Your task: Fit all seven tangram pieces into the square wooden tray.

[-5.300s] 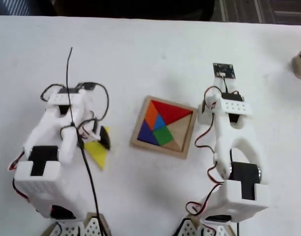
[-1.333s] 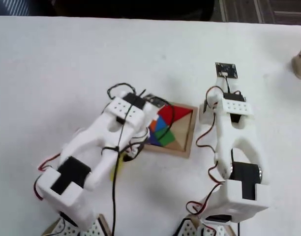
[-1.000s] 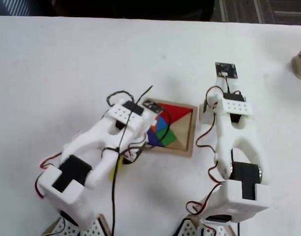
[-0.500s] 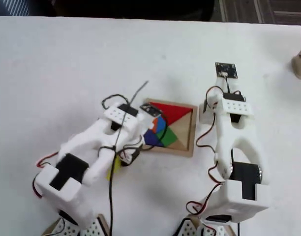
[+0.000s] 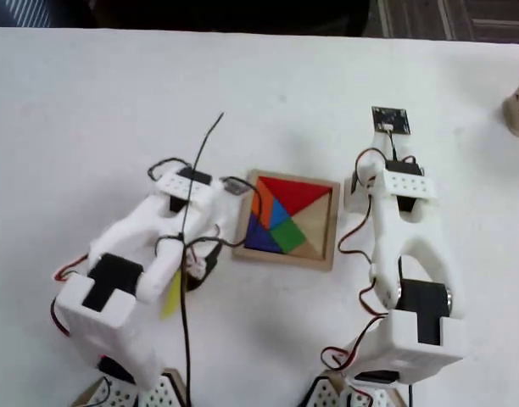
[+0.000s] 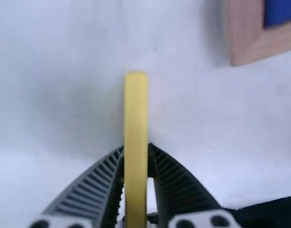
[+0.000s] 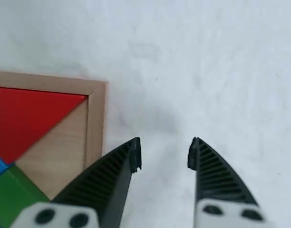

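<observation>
Piece [image 6: 136, 104] stands edge-on in left gripper [image 6: 136, 148], jutting lengthwise forward.

White table [image 5: 90, 85], wooden tray [image 5: 335, 225] (pieces [image 5: 295, 193] inside), small circuit board [image 5: 388, 120]

The left arm [image 5: 136, 254] slants forward and inward across its side; the left end effector [image 6: 136, 151] is pinched tight on a yellow tangram piece [image 6: 136, 114], held edge-on between its fingers [image 6: 100, 183]. The right arm [image 5: 404, 246] sits folded and straight, the right end effector [image 7: 163, 153] pointing down with its jaws apart.
</observation>
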{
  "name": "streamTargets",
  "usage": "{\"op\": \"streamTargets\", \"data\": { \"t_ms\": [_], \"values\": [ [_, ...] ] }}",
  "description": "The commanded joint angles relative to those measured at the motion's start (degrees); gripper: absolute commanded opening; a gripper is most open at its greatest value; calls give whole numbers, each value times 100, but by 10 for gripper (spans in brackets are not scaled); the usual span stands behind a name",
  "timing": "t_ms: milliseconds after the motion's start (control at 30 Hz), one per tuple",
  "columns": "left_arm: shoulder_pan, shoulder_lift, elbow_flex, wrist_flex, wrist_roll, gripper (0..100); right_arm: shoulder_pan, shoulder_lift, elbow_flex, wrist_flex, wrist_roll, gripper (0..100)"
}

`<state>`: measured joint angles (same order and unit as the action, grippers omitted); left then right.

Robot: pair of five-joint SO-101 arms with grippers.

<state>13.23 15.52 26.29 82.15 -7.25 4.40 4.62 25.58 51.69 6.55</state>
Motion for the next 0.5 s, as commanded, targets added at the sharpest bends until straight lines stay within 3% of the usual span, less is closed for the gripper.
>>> {"op": "streamTargets", "data": {
  "t_ms": [0,267,467],
  "values": [
    [-207,-75,-431,519,-26,22,13,-66,-281,-84,35,163],
    [-154,-75,-1855,1741,0,22,-4,-57,-255,-84,35,163],
    [426,-22,-3402,1890,765,22,40,-57,-246,-171,35,163]
  ]
}}
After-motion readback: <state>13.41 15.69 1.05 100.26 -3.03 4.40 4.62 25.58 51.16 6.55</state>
